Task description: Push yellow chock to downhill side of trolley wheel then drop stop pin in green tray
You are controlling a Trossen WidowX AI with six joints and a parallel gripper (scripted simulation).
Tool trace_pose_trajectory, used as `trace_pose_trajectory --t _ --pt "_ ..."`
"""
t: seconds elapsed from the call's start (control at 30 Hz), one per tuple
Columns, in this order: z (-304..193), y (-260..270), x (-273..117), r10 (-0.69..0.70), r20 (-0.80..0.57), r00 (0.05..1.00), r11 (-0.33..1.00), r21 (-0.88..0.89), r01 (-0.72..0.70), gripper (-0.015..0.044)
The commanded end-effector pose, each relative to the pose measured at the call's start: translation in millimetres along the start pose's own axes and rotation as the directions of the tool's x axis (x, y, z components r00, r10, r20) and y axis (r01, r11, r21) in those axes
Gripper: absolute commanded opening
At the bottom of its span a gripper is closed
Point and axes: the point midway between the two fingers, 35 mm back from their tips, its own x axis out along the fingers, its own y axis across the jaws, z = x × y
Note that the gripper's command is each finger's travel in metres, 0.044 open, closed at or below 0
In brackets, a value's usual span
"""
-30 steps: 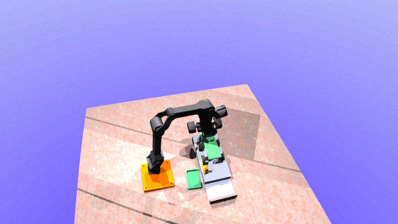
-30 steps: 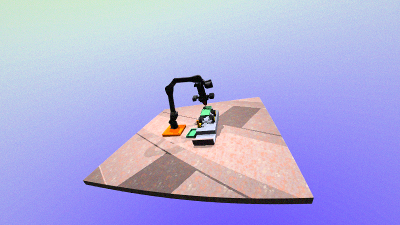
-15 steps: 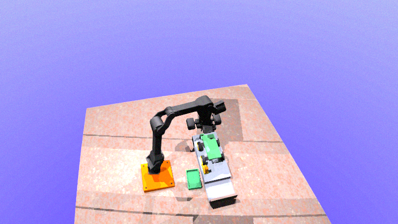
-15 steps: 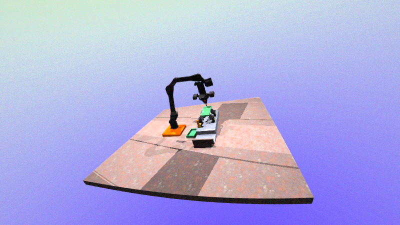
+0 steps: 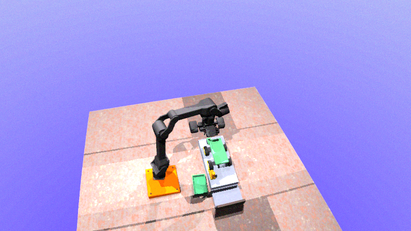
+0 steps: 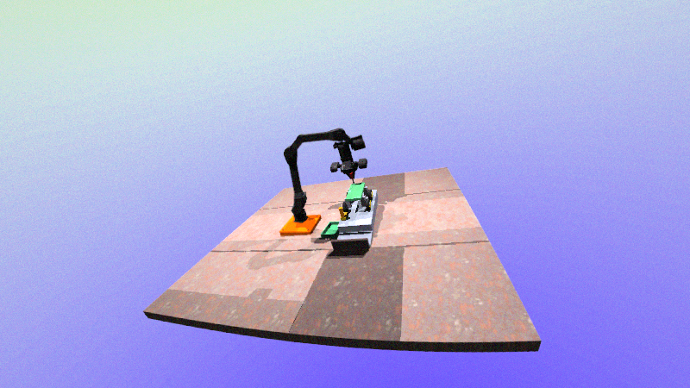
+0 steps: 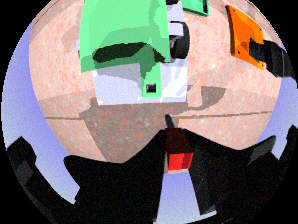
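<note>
Right of the frame's center in the top view, the tool (image 5: 211,132) (image 6: 351,176) (image 7: 172,133) grips the red-headed stop pin (image 6: 351,174) (image 7: 179,160), out of its hole. Below it, the green trolley (image 5: 219,150) (image 6: 355,191) (image 7: 125,30) stands on the gray ramp (image 5: 225,176) (image 6: 355,221) (image 7: 117,90), the yellow chock (image 5: 212,174) (image 6: 342,212) near its lower-left wheel.

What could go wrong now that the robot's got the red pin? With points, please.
The trolley (image 5: 219,152) (image 6: 355,191) (image 7: 125,30) might roll: the red-headed pin (image 7: 180,152) is out, so the yellow chock (image 5: 212,174) (image 6: 342,212) by its wheel probably has to hold it.

The tool (image 5: 211,133) (image 6: 353,179) (image 7: 172,133) could drop the pin in the wrong place, because the green tray (image 5: 192,185) (image 6: 323,234) (image 7: 206,14) is off to the side, past the trolley.
</note>
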Motion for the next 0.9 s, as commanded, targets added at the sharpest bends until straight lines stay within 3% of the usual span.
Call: trace_pose_trajectory --t 0.0,0.5,0.87 --pt "-0.8 -11.6 -2.1 0.015 -0.003 1.0 1.0 -0.003 -0.015 0.0" --pt "-1.4 -64.5 -0.5 0.011 -0.003 1.0 1.0 -0.002 -0.011 0.0" --pt "17.7 -65.1 -1.5 0.011 -0.001 1.0 1.0 -0.002 -0.011 0.0"
